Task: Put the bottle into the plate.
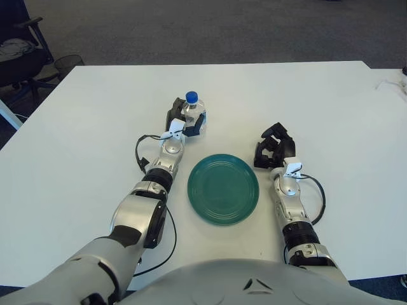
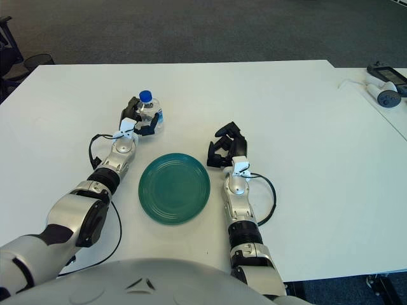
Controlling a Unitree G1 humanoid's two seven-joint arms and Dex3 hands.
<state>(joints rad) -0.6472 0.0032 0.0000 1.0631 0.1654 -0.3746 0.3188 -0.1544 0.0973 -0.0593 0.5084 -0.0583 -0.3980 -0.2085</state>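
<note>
Gripping a small clear bottle [image 1: 193, 109] with a blue cap: left hand [image 1: 182, 122], dark fingers [image 1: 196, 125] curled around the lower body, one on the left side and others wrapping from the right. Bottle upright, base at or just above the white table [image 1: 76, 146]; contact with the tabletop hard to judge. Placed far and left of the green plate [image 1: 223, 189], near it but apart, not over the rim. Left forearm stretched from the near left edge up toward the bottle, black cable looping beside the wrist.

Plate flat on the table near the robot's body, between the two forearms, nothing lying in it.

Showing just right of the plate's far right edge: right hand [image 2: 226, 149], fingers bent inward into a loose curl and holding nothing. Whether it touches the tabletop, cannot tell. Black cable [image 2: 269, 197] arcing out to the right of that forearm.

Further off: small white and grey devices [image 2: 383, 86] with a cord at the far right edge of the table, visible in the right eye view. Beyond the table's far left corner, a dark office chair [image 1: 19, 51] on grey carpet.
</note>
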